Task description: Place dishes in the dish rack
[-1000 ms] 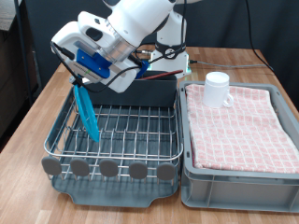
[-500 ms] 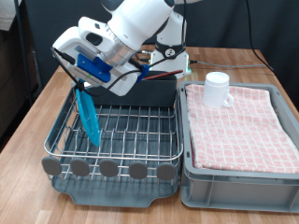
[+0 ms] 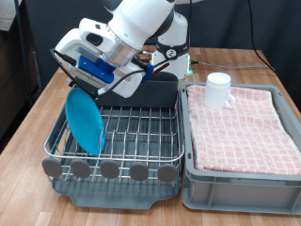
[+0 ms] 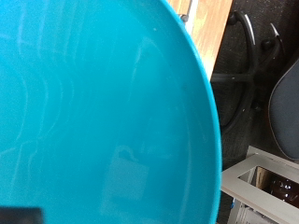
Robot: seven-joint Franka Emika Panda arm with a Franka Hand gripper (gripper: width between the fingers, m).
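Plate (image 3: 85, 121) stands on edge at left of frame, leaning in the left end of the dish rack (image 3: 132, 127). Gripper (image 3: 83, 83) sits at its top rim, upper left; jaws hidden, grip cannot be told. Wrist view: plate (image 4: 93, 112) fills nearly all. Mug (image 3: 219, 90) upside down on the pink checked cloth (image 3: 243, 122) in grey crate (image 3: 240, 184), right of frame.
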